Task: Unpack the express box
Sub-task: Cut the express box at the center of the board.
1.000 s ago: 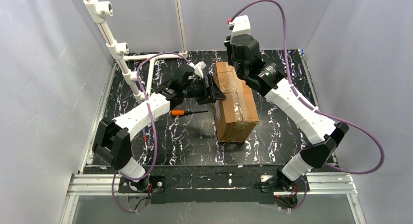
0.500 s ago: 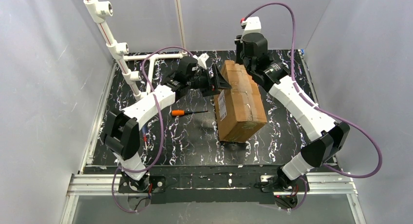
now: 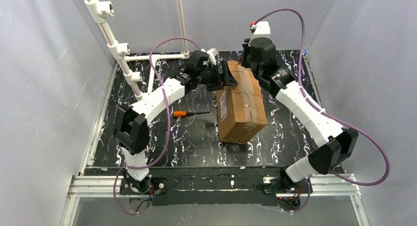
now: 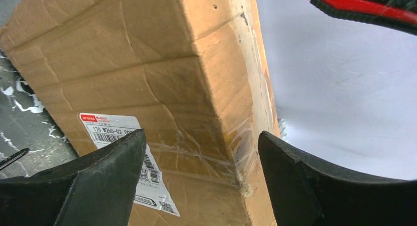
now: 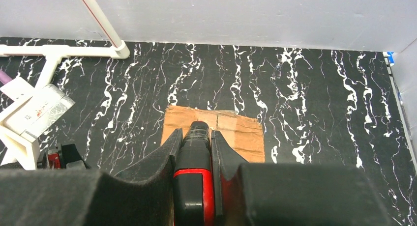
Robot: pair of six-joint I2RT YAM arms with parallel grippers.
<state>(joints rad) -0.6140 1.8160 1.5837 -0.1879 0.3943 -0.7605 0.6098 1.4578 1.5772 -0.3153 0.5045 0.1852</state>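
The express box (image 3: 243, 105), a long brown taped carton, stands mid-table with its white label (image 4: 105, 125) on the left side. My left gripper (image 3: 227, 74) is open at the box's far left top corner. In the left wrist view its jaws (image 4: 201, 134) straddle the taped vertical edge of the box (image 4: 147, 64) without touching it. My right gripper (image 3: 248, 64) hangs over the box's far end, shut on a red and black tool (image 5: 194, 186). The tool's tip points down at the taped top of the box (image 5: 236, 135). The same tool (image 4: 354, 2) shows at the top right of the left wrist view.
An orange-handled screwdriver (image 3: 184, 113) lies on the black marbled table left of the box. A white pipe frame (image 3: 123, 51) stands along the back left. Grey walls close in the left, back and right sides.
The left gripper has opened wider and moved toward the box's far corner. The right arm has shifted slightly to the front and to the right with its tool. The box has turned slightly.
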